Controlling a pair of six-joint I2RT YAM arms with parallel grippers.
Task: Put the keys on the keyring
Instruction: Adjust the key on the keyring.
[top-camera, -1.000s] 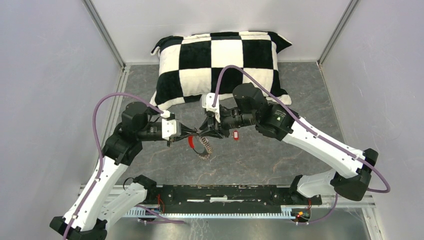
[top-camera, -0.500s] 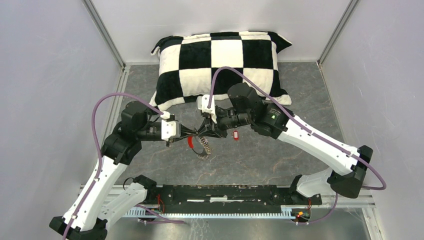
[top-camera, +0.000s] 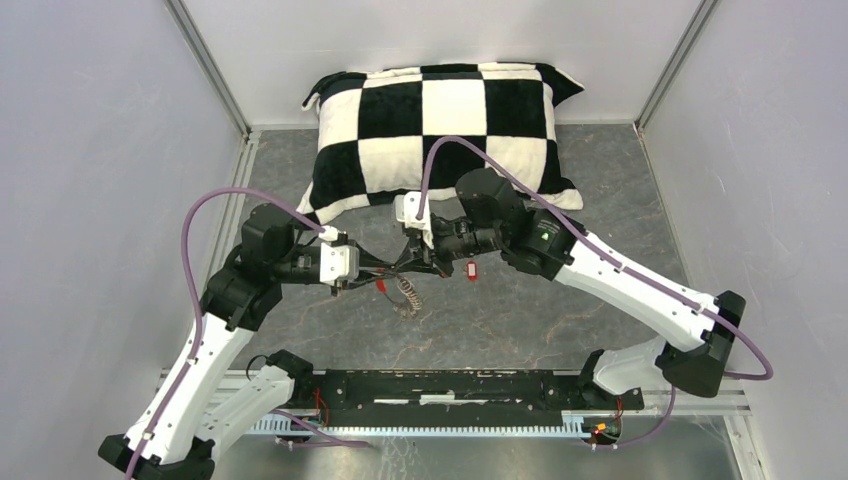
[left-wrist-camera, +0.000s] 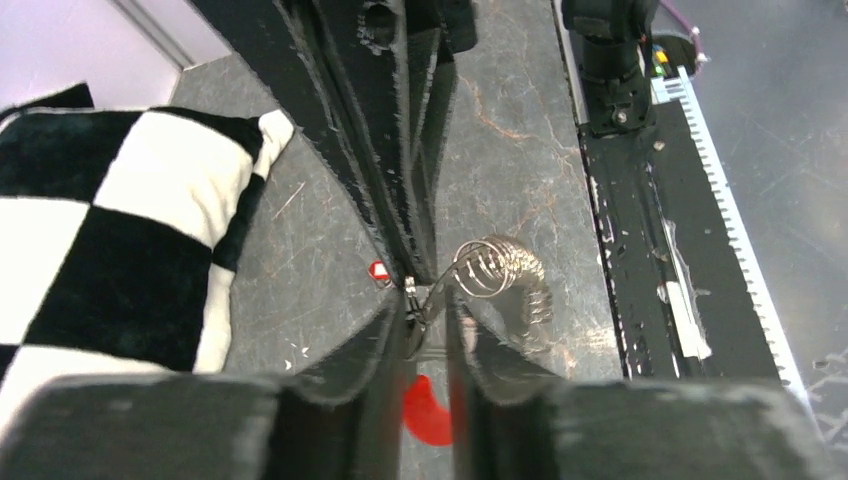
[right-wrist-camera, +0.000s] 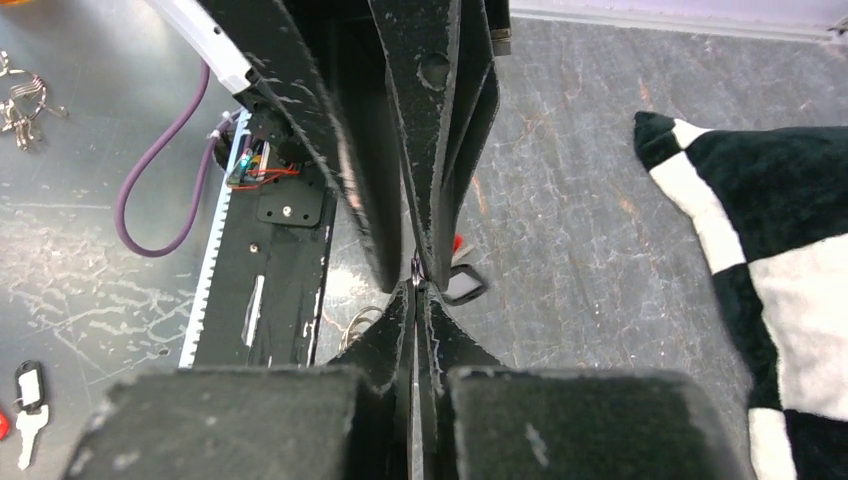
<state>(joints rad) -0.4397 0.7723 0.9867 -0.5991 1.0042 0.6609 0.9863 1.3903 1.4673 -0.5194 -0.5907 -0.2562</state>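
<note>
The keyring (top-camera: 407, 296) is a silvery wire coil hanging well above the floor between both grippers, and its coil (left-wrist-camera: 498, 268) shows clearly in the left wrist view. Its red section (left-wrist-camera: 428, 412) shows through the narrow gap between my left gripper's (left-wrist-camera: 432, 305) fingers, which stand slightly apart around the wire. My right gripper (right-wrist-camera: 415, 290) meets it tip to tip and is shut on thin metal at the keyring's end. A black-and-white key head (right-wrist-camera: 463, 286) hangs right beside those tips. The red-headed key (top-camera: 471, 270) lies on the floor under the right wrist.
A black-and-white checkered pillow (top-camera: 440, 115) fills the back of the floor. The black base rail (top-camera: 450, 390) runs along the near edge. On the metal sheet beyond it lie a spare key (right-wrist-camera: 28, 395) and spare wire rings (right-wrist-camera: 20, 100). Walls close both sides.
My right gripper has closed its fingers at the keyring's end. My left gripper's fingers have parted a little. The keyring's red section has swung further under the left gripper.
</note>
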